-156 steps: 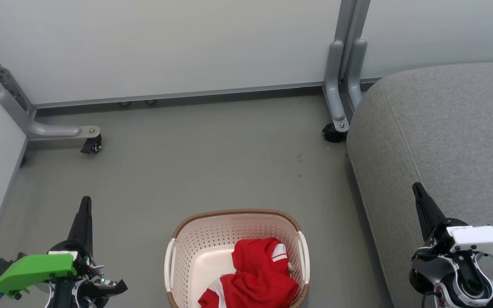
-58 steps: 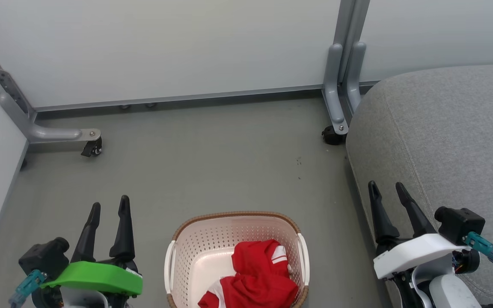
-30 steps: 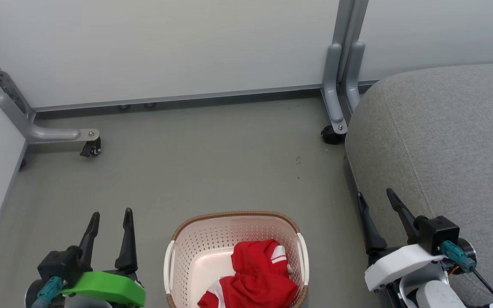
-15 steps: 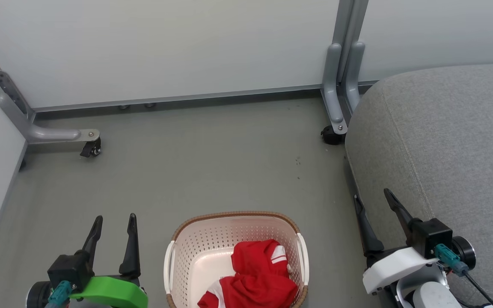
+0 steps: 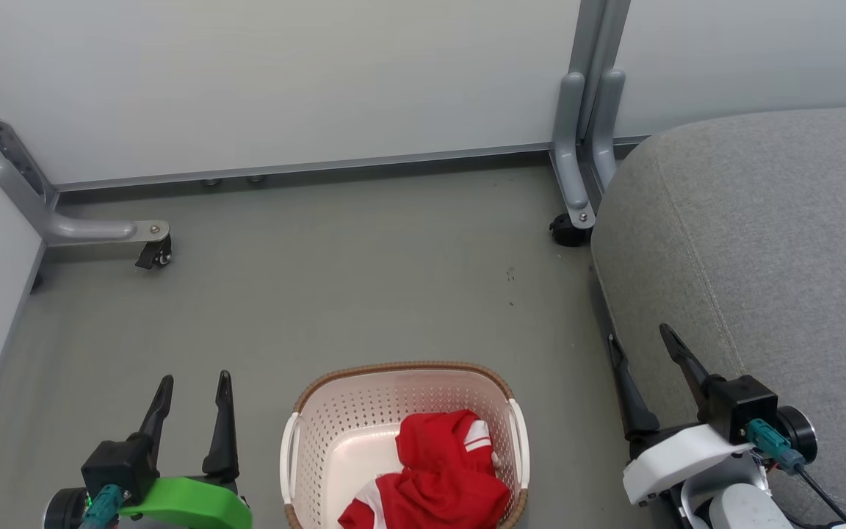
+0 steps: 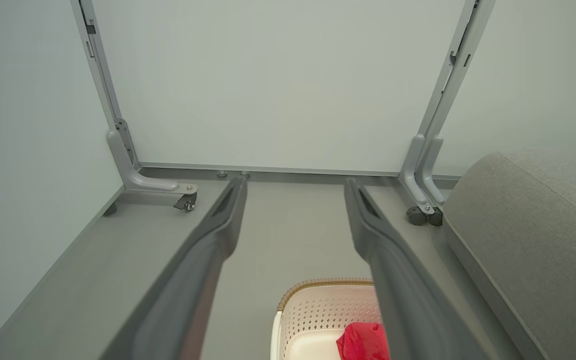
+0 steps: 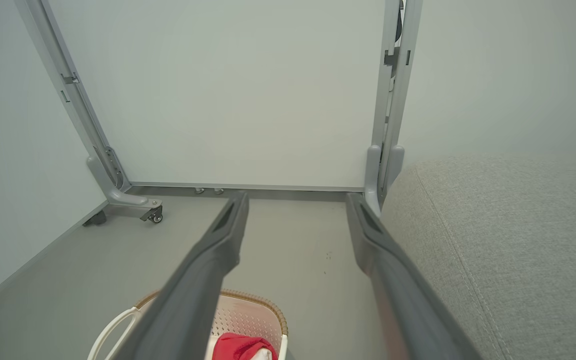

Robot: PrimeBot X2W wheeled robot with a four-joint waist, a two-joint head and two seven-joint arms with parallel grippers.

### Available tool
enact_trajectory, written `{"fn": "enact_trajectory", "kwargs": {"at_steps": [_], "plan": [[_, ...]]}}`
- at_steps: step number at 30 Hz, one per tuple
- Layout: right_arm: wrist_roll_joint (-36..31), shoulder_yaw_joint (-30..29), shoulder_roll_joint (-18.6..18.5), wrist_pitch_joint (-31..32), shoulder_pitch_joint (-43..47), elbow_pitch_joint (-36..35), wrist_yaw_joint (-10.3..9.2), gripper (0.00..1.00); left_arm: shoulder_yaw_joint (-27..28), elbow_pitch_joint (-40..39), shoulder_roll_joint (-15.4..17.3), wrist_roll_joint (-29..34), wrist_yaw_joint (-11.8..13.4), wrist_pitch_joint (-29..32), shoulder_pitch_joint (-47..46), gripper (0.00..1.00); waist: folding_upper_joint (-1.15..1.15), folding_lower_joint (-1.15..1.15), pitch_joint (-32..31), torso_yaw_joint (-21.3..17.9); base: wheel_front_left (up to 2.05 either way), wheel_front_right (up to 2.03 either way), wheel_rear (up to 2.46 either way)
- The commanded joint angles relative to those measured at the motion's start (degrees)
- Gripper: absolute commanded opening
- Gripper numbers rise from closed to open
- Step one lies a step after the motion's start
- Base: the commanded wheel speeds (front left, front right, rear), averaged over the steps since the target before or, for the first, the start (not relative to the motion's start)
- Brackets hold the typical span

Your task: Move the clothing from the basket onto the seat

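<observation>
Left tool, right tool spread, empty; grey floor, white wheeled partition panels behind, grey seat right.

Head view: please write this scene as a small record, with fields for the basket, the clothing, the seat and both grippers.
basket: oval, cream-white perforated plastic, brown woven-look rim; stands on the grey floor
clothing: soft bright red fabric with white stripes, crumpled inside the basket, toward its right side
seat: large grey woven-fabric cushion, right of the basket, no clothing on it
left gripper: open, holds nothing, left of the basket
right gripper: open, holds nothing, beside the seat's edge
</observation>
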Motion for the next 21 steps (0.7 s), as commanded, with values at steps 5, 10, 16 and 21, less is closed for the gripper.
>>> {"fn": "enact_trajectory", "kwargs": {"at_steps": [5, 10, 16, 21], "plan": [[0.78, -0.01, -0.07, -0.06, -0.07, -0.31, 0.0, 1.0, 0.19, 0.1, -0.22, 1.07, -0.17, -0.2, 0.04, 1.0, 0.0, -0.01, 0.39, -0.1, 0.0, 0.0, 0.0], [0.61, -0.25, -0.08, 0.05, -1.41, -1.3, 0.0, 1.0, -3.2, 1.37, -0.35, 1.15, -0.17, -0.12, -2.47, 1.0, 0.0, -0.01, 2.42, -0.38, 0.0, 0.0, 0.0], [0.09, -0.54, -0.08, 0.21, -3.93, -3.29, 0.0, 1.0, -11.86, 5.69, -0.4, 0.42, -0.17, -0.12, -8.07, 1.0, 0.0, -0.01, 7.78, -1.14, 0.0, 0.0, 0.0], [-0.54, -0.79, -0.08, 0.22, -6.5, -5.25, 0.0, 1.0, -19.54, 11.24, -0.57, -0.81, -0.17, -0.11, -13.64, 1.0, 0.0, -0.01, 13.39, -2.33, 0.0, 0.0, 0.0]]}}
